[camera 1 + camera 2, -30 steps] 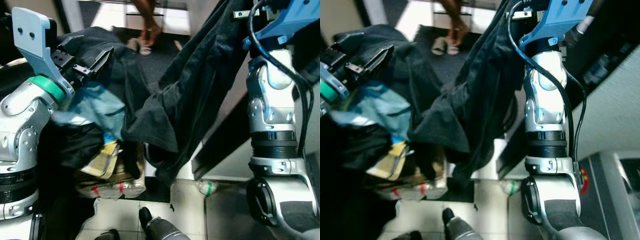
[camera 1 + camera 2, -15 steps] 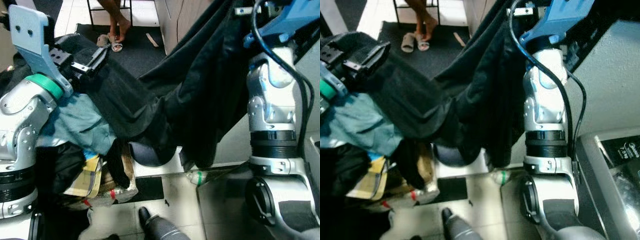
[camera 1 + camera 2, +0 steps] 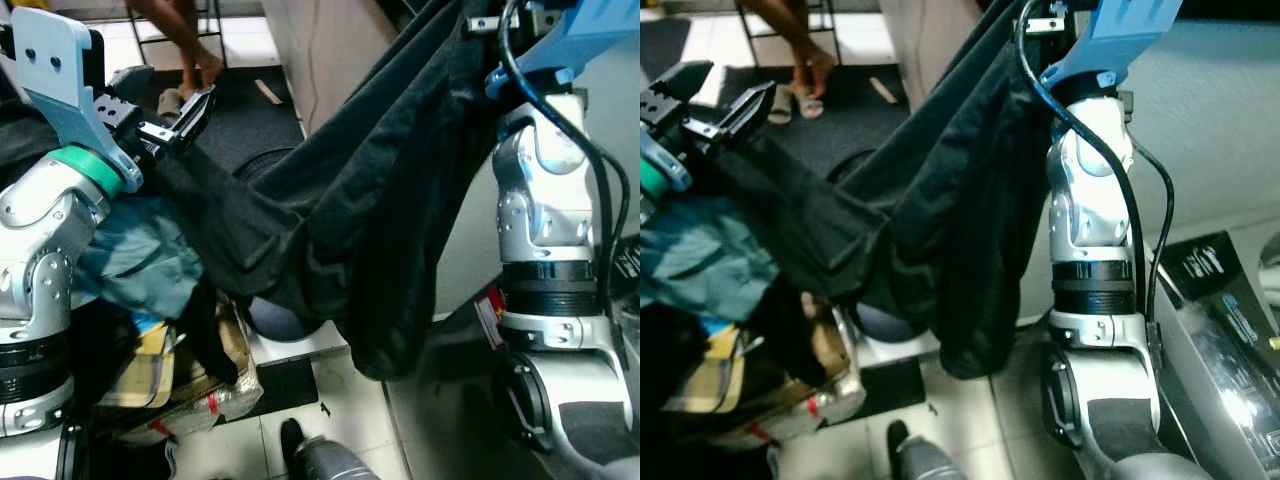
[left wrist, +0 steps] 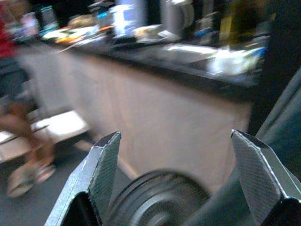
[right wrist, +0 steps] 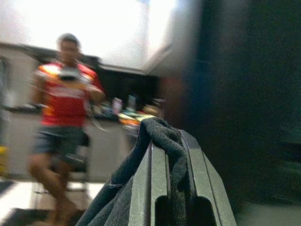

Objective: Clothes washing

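Right wrist view: right tool (image 5: 170,155) pinching black garment (image 3: 360,200) (hanging below).

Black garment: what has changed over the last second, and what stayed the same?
The camera swung, so the background shifted: a wooden cabinet now stands behind. The black garment now hangs lower and longer. The right gripper stays shut on it, raised high; the left gripper is open, fabric beside one finger. The teal cloth stays under the left arm.

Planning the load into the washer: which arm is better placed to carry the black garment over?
Right. The right gripper is shut on the black garment, holding it high. The left gripper is open, the cloth only draped against it.
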### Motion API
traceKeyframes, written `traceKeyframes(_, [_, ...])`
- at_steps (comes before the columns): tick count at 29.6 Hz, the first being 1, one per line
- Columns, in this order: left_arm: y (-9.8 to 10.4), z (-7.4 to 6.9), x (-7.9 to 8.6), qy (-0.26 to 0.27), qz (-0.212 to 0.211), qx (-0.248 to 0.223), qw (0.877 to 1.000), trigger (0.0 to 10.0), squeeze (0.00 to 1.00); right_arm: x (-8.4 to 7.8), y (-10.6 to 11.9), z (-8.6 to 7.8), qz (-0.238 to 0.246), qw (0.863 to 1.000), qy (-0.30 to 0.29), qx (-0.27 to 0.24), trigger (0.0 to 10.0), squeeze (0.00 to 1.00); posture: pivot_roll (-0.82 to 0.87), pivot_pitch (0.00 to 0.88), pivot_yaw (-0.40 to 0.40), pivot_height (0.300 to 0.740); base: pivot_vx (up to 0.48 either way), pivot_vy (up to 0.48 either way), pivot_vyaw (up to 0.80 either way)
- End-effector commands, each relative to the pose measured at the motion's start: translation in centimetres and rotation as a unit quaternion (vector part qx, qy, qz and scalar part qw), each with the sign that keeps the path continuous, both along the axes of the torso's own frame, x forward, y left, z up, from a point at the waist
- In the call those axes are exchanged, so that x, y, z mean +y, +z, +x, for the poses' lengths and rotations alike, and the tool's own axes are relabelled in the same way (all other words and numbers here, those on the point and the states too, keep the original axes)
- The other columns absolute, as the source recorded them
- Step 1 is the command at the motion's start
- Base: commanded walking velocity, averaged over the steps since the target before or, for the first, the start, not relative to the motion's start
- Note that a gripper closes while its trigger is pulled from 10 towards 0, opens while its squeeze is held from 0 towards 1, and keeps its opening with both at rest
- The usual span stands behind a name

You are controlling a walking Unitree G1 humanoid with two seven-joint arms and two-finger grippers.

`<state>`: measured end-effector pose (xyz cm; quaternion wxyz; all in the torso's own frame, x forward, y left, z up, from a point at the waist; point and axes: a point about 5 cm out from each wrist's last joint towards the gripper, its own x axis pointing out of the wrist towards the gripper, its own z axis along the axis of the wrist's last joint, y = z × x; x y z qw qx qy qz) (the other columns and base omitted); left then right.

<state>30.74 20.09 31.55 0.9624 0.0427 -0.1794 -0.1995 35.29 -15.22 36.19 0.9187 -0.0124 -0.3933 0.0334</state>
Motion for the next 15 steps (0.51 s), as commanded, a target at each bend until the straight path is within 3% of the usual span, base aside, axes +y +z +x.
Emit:
traceKeyframes(1, [-0.22,-0.10,-0.05,-0.001,0.004,0.002,1.000,10.0,0.00,-0.50,1.15,-0.65,0.012,1.000,-0.006,-0.027,10.0,0.00,0.10,0.093,-0.009,0.740,0.000,0.000,-0.80])
traceKeyframes(15, [-0.31,-0.05,-0.07,-0.001,0.006,0.004,1.000,10.0,0.00,-0.29,1.03,-0.73,0.009,1.000,-0.007,-0.026,10.0,0.00,0.10,0.083,-0.004,0.740,0.000,0.000,-0.80])
